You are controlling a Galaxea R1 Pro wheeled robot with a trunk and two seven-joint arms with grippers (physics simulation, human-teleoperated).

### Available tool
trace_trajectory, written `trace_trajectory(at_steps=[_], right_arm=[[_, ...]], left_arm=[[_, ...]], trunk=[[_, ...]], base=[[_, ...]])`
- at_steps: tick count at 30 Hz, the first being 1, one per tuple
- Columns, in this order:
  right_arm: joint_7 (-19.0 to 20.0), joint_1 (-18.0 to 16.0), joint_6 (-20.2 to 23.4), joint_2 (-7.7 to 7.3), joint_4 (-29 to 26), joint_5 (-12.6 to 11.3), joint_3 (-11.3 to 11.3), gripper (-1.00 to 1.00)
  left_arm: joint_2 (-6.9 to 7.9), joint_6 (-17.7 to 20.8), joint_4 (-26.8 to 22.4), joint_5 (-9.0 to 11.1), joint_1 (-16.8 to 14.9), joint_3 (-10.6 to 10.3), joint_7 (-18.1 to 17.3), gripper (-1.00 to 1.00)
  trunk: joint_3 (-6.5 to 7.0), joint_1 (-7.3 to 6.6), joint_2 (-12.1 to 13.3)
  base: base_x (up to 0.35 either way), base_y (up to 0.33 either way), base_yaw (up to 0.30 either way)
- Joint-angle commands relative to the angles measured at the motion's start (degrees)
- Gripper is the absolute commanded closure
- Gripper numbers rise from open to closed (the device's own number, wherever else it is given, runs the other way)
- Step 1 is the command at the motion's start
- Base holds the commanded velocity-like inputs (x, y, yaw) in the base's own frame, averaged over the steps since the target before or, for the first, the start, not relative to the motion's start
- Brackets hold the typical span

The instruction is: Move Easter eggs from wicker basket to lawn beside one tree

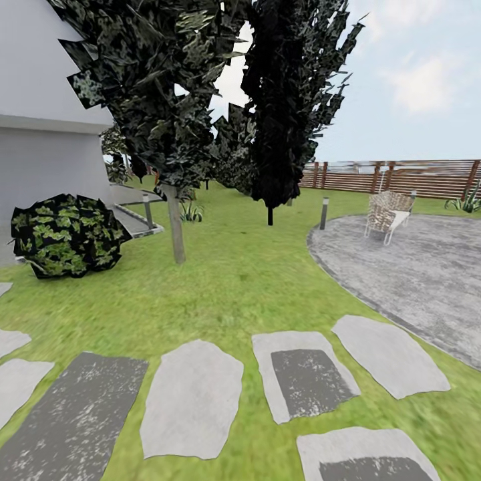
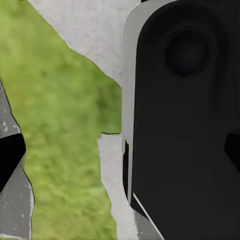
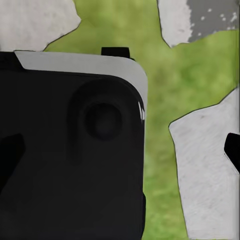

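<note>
You are on the way over the lawn; find the basket next; claws open and empty

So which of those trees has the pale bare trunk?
The nearer tree, left of centre on the lawn beside the round bush. The dark narrow tree behind it shows just a short black stem.

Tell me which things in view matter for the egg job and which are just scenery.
Job:
lawn
tree

Scenery:
stepping stones
bush
cypress
chair
fence
paved circle
</note>
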Motion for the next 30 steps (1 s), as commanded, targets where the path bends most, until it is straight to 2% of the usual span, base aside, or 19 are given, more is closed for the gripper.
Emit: trace_trajectory(at_steps=[1,18,30], right_arm=[[0.0,-0.05,0.03,0.0,0.04,0.05,0.03,-1.0],[0.0,-0.05,0.02,0.02,0.04,0.19,0.07,-1.0],[0.0,-0.05,0.06,0.02,0.03,0.19,0.09,-1.0]], left_arm=[[0.0,-0.04,-0.1,0.03,0.03,0.03,-0.02,-1.0],[0.0,-0.04,-0.1,0.03,0.03,0.03,-0.02,-1.0],[0.3,-0.04,-0.1,0.05,0.03,0.03,0.0,-1.0]], trunk=[[-0.05,0.04,-0.02],[-0.05,0.04,-0.02],[-0.05,0.04,-0.02]], base=[[0.335,0.0,-0.017],[0.335,0.0,-0.018],[0.335,0.0,-0.2]])
